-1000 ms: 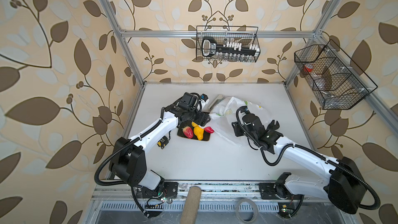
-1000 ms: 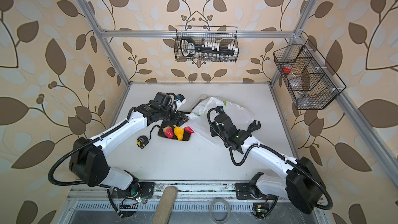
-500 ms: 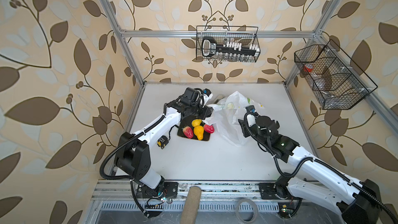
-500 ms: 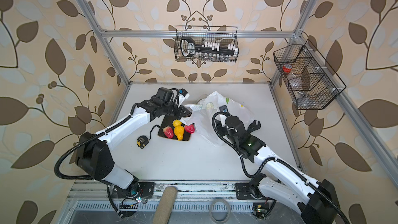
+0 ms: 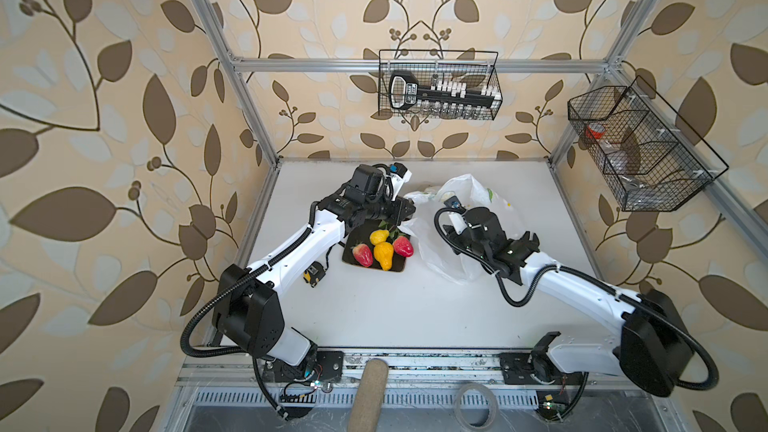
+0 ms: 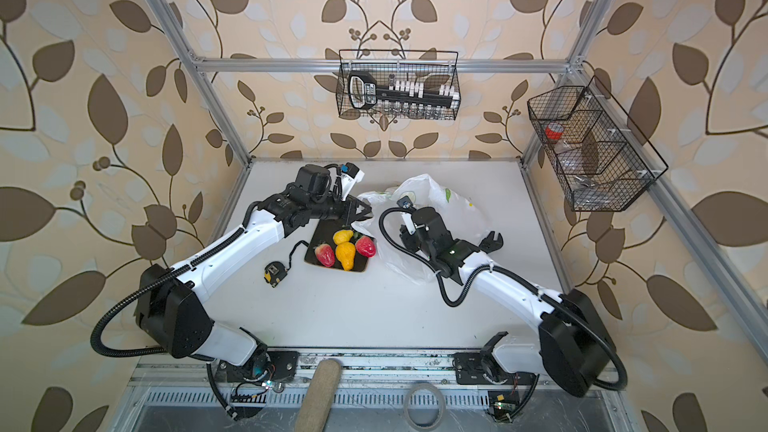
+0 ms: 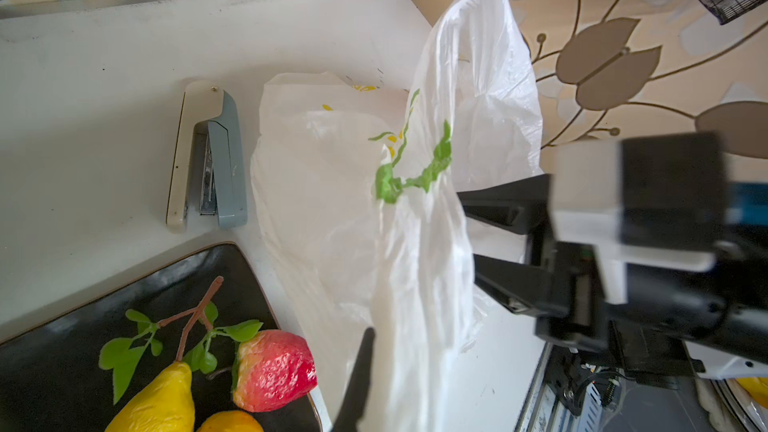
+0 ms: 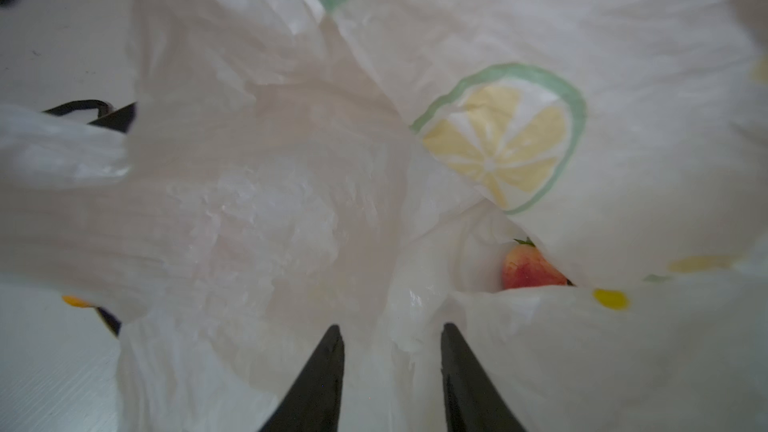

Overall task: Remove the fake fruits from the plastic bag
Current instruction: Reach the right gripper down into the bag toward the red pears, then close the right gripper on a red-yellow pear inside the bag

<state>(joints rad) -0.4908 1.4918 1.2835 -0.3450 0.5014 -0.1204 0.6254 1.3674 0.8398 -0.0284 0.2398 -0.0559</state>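
Note:
The plastic bag lies crumpled right of the dark plate. My left gripper is shut on the bag's near edge, holding the film up; one finger shows and film hides the other. My right gripper is open inside the bag's mouth, with loose film round its fingers. Its own arm partly hides it in both top views. Deep in the bag sits a reddish fruit. On the plate lie two strawberries, a lemon and a pear.
A grey-white stapler lies beside the bag behind the plate. A yellow tape measure sits left of the plate under my left arm. Wire baskets hang on the back wall and right wall.
My left gripper left the plate, went right to the bag's edge and shut on it, lifting the film. My right gripper pushed into the bag's mouth.

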